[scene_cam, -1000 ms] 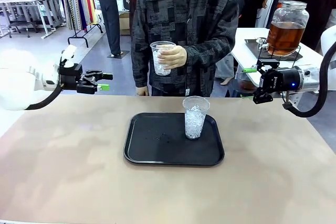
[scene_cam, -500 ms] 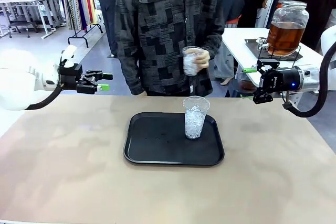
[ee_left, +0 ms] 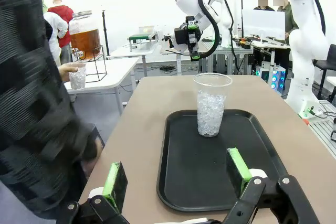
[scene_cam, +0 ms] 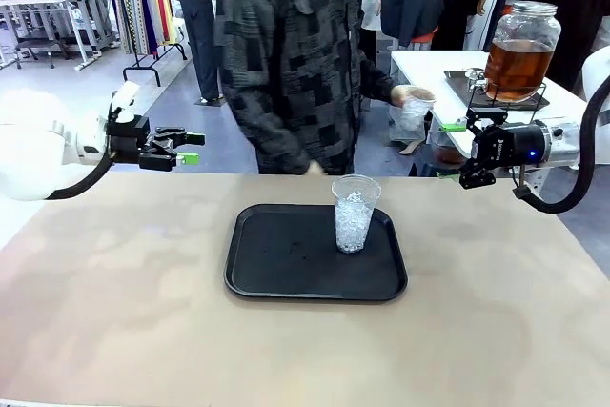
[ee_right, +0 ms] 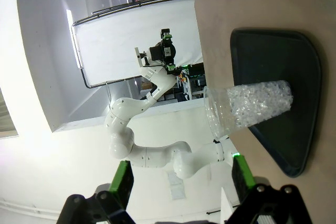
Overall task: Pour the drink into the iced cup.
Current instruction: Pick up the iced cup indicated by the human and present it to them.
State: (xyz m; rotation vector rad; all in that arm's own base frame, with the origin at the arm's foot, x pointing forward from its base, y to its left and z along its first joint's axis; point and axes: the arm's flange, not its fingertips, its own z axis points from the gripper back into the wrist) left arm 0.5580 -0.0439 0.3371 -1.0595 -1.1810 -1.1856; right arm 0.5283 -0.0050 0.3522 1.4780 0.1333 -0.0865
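Note:
One clear iced cup (scene_cam: 355, 214) stands upright on the black tray (scene_cam: 286, 259); it also appears in the left wrist view (ee_left: 211, 104) and, looking sideways, in the right wrist view (ee_right: 252, 103). The person's hand holds a second iced cup (scene_cam: 412, 113) (ee_left: 77, 76) out toward the side table. There the drink (scene_cam: 519, 50) (ee_left: 86, 35), amber in a big glass jar with a metal lid, rests on a wire stand. My left gripper (scene_cam: 193, 149) (ee_left: 177, 174) hovers open off the table's far left. At the far right, my right gripper (scene_cam: 457, 152) (ee_right: 182, 177) is open too, holding nothing.
The person stands at the far edge, turned toward the white side table (scene_cam: 438, 78) at the back right. The tray (ee_left: 194, 161) lies mid-table with bare tan tabletop (scene_cam: 124, 312) all round it. Other people and clothes racks stand farther back.
The person has turned to the right and carried the held cup from chest height toward the jar on the side table. Neither arm has moved, nor has the cup on the tray.

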